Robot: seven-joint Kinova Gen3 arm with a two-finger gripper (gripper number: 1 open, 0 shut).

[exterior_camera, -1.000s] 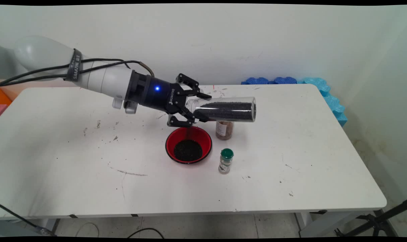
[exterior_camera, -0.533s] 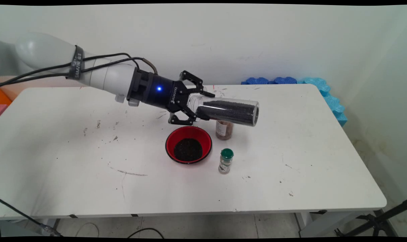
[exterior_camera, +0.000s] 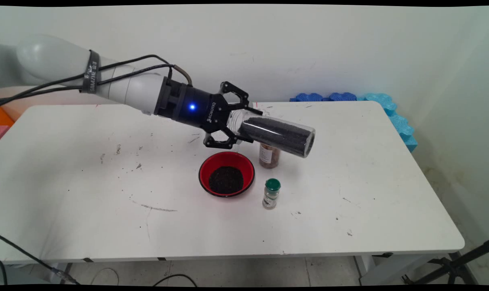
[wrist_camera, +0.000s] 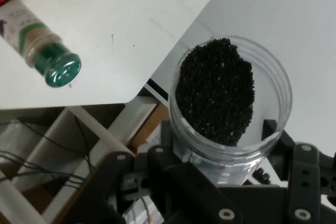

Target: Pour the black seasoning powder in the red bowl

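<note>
My gripper [exterior_camera: 246, 125] is shut on the open end of a clear jar [exterior_camera: 277, 135] of black grains, held above the table. The jar lies nearly level, its closed end tilted slightly down to the right. In the hand view I look into the jar's mouth [wrist_camera: 227, 95], with grains piled inside and my gripper [wrist_camera: 220, 148] clamped round it. Below and left of the jar stands a red bowl [exterior_camera: 226, 174] with a heap of black grains in it. A brown-filled jar [exterior_camera: 269, 155] stands on the table just beneath the held jar.
A small spice bottle with a green cap [exterior_camera: 271, 193] stands right of the bowl; it also shows in the hand view [wrist_camera: 44, 51]. Blue foam pieces [exterior_camera: 349, 97] lie along the table's back right corner. Dark specks and scuffs mark the white table [exterior_camera: 369, 182].
The arm has risen slightly and shifted right. The jar has tipped a little, closed end down.
</note>
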